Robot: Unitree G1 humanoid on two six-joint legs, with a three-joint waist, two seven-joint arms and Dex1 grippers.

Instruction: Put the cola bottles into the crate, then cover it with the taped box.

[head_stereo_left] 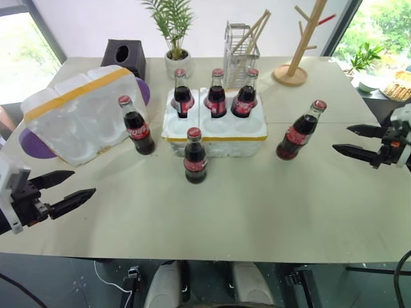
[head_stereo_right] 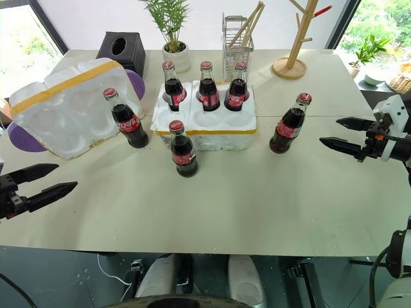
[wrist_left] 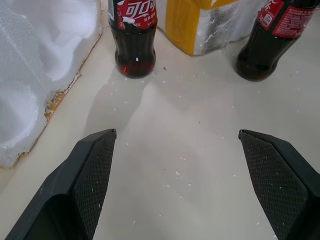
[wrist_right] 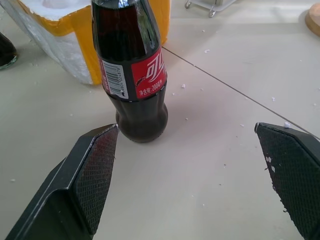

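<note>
Three cola bottles (head_stereo_left: 216, 94) stand seated in the crate (head_stereo_left: 215, 131); three remain on the table (head_stereo_left: 257, 212). My left gripper (head_stereo_left: 63, 190) and right gripper (head_stereo_left: 352, 141) both stand released (nothing held). The taped box (head_stereo_left: 80, 115) is not yet fitted.

Each arm ends in a hand of 2 black fingers. The left hand (head_stereo_left: 61, 192) has long, tapering fingers with pointed tips, fixed to a dark block of mechanism behind which sits a white, flat-sided housing. The right hand (head_stereo_left: 350, 141) has the same slim black fingers, backed by a black body with a small orange-red spot and a white casing at the wrist. In the wrist views the fingers (wrist_left: 90, 175) are broad, matte black wedges with bevelled edges, and their inner pads (wrist_right: 100, 175) carry a fine cross-hatched grid; small white specks cling to them. A black cable loops beside the right arm.
</note>
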